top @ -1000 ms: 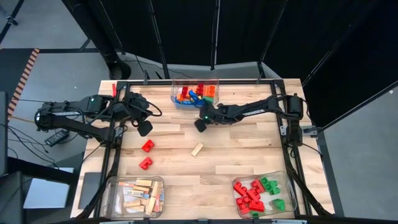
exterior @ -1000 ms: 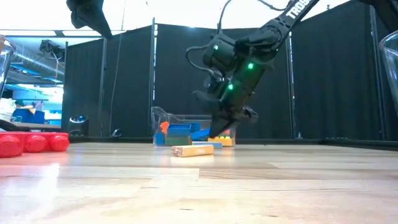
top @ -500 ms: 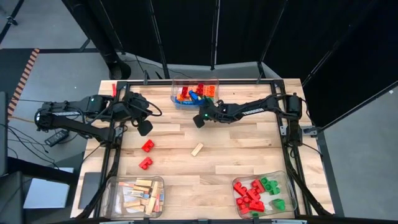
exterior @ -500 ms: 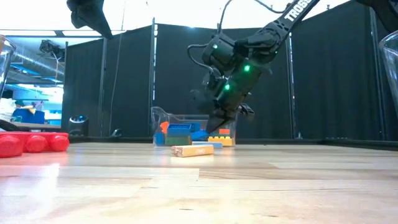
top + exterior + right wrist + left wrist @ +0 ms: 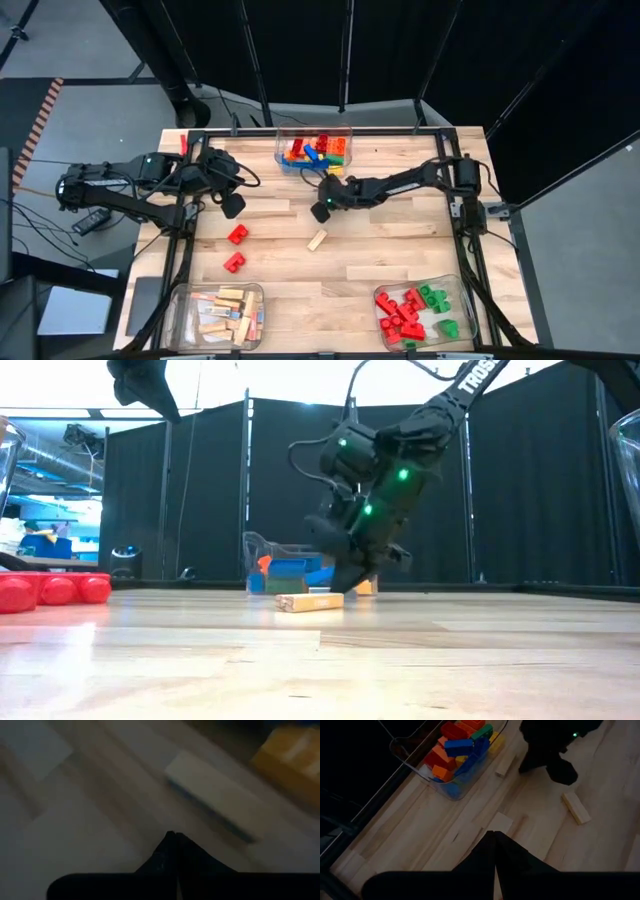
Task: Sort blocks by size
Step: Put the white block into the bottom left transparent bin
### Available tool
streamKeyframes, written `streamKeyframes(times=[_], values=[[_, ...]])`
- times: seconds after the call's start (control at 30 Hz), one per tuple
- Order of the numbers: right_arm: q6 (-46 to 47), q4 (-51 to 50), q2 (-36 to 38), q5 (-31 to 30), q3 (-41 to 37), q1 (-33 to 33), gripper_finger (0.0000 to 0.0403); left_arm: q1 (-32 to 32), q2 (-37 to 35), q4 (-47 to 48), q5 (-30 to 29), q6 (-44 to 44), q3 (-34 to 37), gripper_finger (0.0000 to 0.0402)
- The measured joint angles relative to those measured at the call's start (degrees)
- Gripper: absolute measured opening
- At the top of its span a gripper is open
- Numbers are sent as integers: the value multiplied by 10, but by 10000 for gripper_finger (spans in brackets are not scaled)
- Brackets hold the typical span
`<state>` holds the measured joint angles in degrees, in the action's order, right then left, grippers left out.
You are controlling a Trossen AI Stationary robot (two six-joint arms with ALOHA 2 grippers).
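From above, my right gripper (image 5: 320, 211) has swung away from the mixed bin (image 5: 314, 150) toward the lone wooden bar (image 5: 317, 240) in the table's middle, so that bar looks like my next pick. The left gripper (image 5: 233, 205) waits near the table's left edge.

Low view: the right arm is pitched steeply down just behind the bar.

Left wrist: fingers pressed together, empty.

Right wrist: fingers (image 5: 172, 845) closed too, holding nothing; they must open first.
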<state>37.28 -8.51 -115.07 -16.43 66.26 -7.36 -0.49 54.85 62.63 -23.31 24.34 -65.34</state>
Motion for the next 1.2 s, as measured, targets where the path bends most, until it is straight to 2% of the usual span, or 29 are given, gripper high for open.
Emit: streamKeyframes(times=[0.2, 0.4, 0.67, 0.97, 1.1, 1.2], values=[[7, -13, -1, -20, 8, 36, 6, 0, 0, 0, 0, 0, 0, 13], [1, -8, 2, -149, 41, 58, 5, 0, 0, 0, 0, 0, 0, 13], [-23, 35, -1, -270, 42, 37, 5, 0, 0, 0, 0, 5, 0, 13], [-11, 37, -2, -260, 36, 14, 5, 0, 0, 0, 0, 14, 0, 13], [6, 43, -2, -283, 20, 11, 5, 0, 0, 0, 0, 15, 0, 13], [7, 53, -2, -271, 19, 5, 5, 0, 0, -1, 0, 15, 0, 13]])
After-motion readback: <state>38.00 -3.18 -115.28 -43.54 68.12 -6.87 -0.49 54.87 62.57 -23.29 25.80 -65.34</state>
